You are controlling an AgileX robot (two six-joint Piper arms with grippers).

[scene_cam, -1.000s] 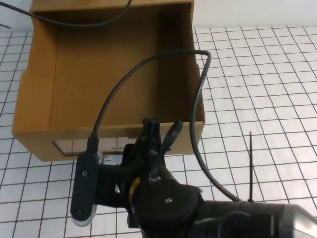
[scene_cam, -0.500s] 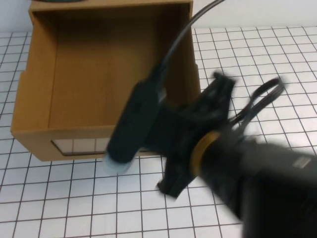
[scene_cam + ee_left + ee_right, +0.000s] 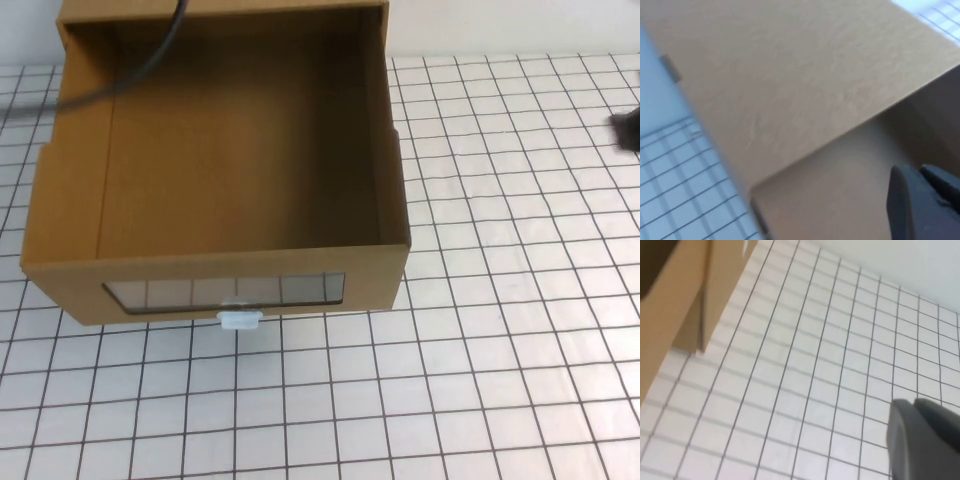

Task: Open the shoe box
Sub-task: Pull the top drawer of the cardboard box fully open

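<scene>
My right gripper (image 3: 915, 407) is pressed fully together with nothing pinched in it. It hangs above the bare gridded table (image 3: 500, 300), off to the right of the shoe box (image 3: 375, 275), and its wrist camera catches only one cardboard corner of the box at the edge of its picture. My left gripper (image 3: 920, 172) also looks closed, its two dark tips side by side with nothing between them. It sits close against the box's brown cardboard, just under a broad flat panel that I take to be the lid (image 3: 790, 75). From the high camera the shoe box stands on the left half of the table with its top uncovered, so I can see straight down to its bare brown floor and four walls. The near wall has a long clear window (image 3: 225, 292), and a small white tab (image 3: 240, 319) pokes out just below it at the base. A dark cable (image 3: 150, 58) curves across the far left corner of the box.
</scene>
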